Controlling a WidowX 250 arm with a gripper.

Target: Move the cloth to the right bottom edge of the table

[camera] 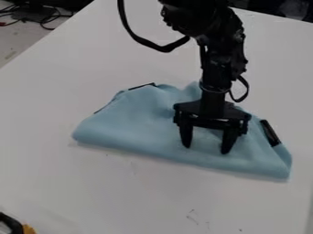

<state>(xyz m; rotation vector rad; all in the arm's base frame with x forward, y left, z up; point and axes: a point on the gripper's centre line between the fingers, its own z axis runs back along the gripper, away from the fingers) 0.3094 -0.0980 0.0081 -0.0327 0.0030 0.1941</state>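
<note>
Light blue cloth (131, 121) lies mid-table, spread wide across the middle of the white table (73, 192). Long, fairly straight edge faces the bottom of the view, sloping down from left to right; the top side is uneven, with soft bumps and creases. Looks folded or doubled over, can't tell which. Right end sits nearer the table's right side, left end well in from the left side. Black strip (269, 132) on the cloth at its right end, thin dark trim (142, 86) along its upper left edge.

Black arm (215, 59) comes in from the top edge, right of centre, and hangs down over the cloth. Claw (207, 149) is over the right half of the cloth, pointing down, its two fingers spread apart, blue fabric visible between them. Nothing pinched. Can't tell if the tips touch the fabric. Black cable (143, 42) loops out to the left of the arm, smaller loop on the right side lower down.

Bottom left corner: black and yellow object (28, 229), cut off, type unclear. Small dark marks (192, 216) on the table below the cloth. Top left, beyond the table: tangled cables (45, 19).
</note>
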